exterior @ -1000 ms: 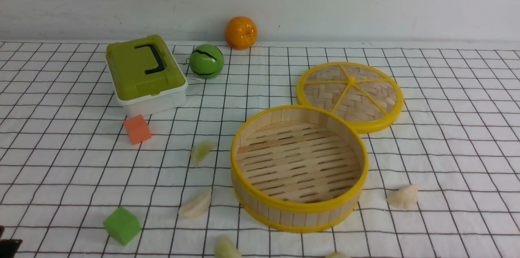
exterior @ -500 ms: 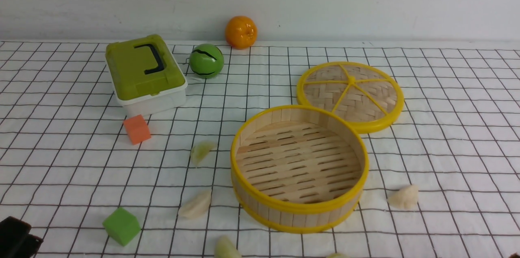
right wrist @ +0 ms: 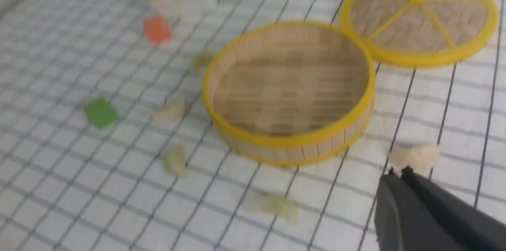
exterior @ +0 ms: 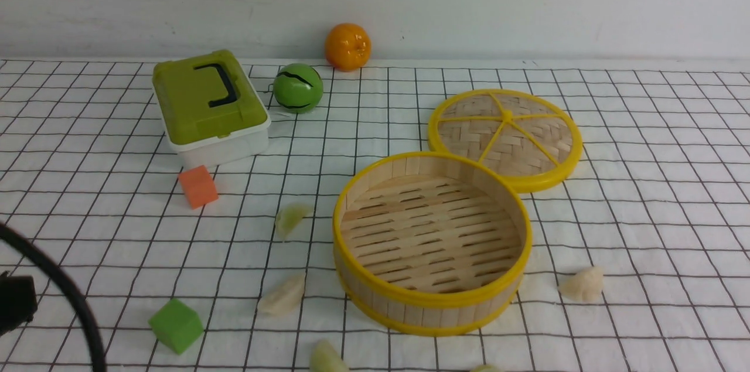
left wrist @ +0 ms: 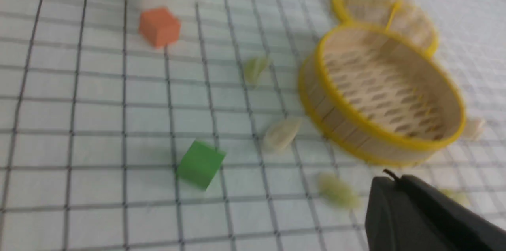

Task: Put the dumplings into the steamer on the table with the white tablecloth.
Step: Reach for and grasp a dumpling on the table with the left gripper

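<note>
The steamer (exterior: 430, 300) stands empty in the middle of the table, on the white tablecloth (exterior: 644, 184). Several dumplings lie around it: a pale green one (exterior: 290, 218), a cream one (exterior: 284, 296), a cream one on the right (exterior: 582, 285), and two pale green ones at the near edge (exterior: 326, 357) (exterior: 486, 368). My left gripper (left wrist: 389, 178) is shut and empty, high above the table, well to the left of the steamer. My right gripper (right wrist: 397, 172) is shut and empty, its tips high above the table.
The woven lid (exterior: 505, 137) lies flat behind the steamer, touching it. A green-lidded box (exterior: 208, 105), a green ball (exterior: 297, 88) and an orange (exterior: 347, 47) stand at the back. An orange cube (exterior: 198, 186) and a green cube (exterior: 176, 325) lie at the left. A black cable (exterior: 70, 296) arches at the lower left.
A black part of my left arm has risen along the lower left edge of the front view, and its cable now shows. Nothing on the cloth has moved.
</note>
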`<state>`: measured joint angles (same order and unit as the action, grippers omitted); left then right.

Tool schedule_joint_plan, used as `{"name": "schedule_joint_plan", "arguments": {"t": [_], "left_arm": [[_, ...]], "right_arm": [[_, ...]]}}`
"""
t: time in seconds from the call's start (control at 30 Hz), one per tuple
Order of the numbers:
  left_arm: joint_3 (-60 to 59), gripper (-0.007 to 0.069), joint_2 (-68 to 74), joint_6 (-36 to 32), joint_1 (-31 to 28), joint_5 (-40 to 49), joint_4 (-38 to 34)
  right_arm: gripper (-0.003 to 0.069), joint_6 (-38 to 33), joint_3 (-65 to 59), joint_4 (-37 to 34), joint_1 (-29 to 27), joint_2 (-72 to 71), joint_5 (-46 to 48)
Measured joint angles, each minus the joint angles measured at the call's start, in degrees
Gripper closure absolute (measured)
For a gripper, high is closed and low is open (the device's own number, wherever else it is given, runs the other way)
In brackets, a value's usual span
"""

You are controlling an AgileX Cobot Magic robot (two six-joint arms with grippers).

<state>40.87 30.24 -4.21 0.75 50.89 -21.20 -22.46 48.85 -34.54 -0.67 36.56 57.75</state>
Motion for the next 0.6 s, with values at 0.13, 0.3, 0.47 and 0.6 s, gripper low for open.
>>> {"name": "schedule_joint_plan", "arguments": {"t": [0.13, 0.3, 0.47, 0.6], "left_arm": [[6.7, 0.0637, 12.2, 7.1, 8.1, 8.4, 14.6], [13.2, 0.0633, 25.2, 16.1, 15.7, 9.8, 24.8], [20.7, 0.0543, 37.7, 17.5, 17.2, 9.2, 23.3], [29.6, 0.0356, 49.5, 15.5, 17.2, 8.5, 18.1]], "right_arm": [[0.0680, -0.5, 5.5, 6.8, 7.0, 9.3, 7.5], [0.0679, 2.0, 5.8, 15.0, 15.8, 13.8, 10.9], [0.0678, 5.1, 5.8, 18.3, 20.2, 15.0, 12.5], [0.0674, 5.3, 5.8, 17.2, 20.7, 15.0, 12.8]]}}
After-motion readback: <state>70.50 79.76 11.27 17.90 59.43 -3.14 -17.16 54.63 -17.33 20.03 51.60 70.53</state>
